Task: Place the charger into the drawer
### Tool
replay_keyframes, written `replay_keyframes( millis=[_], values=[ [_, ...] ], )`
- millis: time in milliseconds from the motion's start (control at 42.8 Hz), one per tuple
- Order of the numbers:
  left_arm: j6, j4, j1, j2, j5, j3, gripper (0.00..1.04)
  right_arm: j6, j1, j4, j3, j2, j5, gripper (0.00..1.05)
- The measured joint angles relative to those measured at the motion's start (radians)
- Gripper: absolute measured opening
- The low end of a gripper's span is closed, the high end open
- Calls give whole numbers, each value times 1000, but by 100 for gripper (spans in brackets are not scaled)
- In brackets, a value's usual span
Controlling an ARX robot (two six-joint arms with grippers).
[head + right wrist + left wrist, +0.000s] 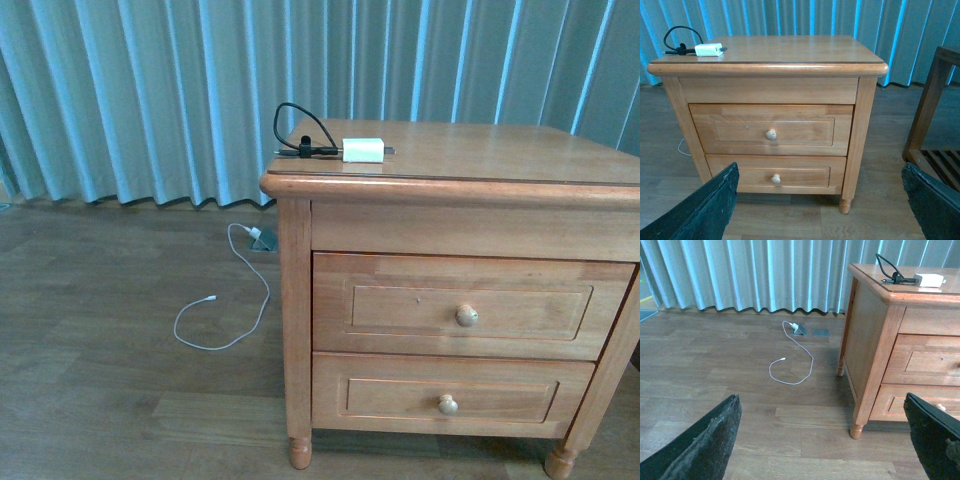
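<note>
Small white rectangular plastic charger, with thin black cable looped at one end, is lying on the glossy honey-brown wooden nightstand top, near its left edge. Upper recessed-panel wooden drawer with round pale knob is sitting closed. Left gripper and right gripper are hanging with dark rough-textured fingers spread wide, gripping nothing.

White charger, black cable; honey-brown drawer; blue pleated curtain.

Nightstand glossy varnished wood (drawer too); charger smooth white plastic.
</note>
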Motion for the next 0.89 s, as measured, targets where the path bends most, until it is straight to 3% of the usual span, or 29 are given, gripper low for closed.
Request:
replay_keyframes(
  millis=[888],
  values=[
    [0, 0, 0, 0, 0, 0, 99, 0, 0, 0, 0, 0, 0, 96]
  ],
)
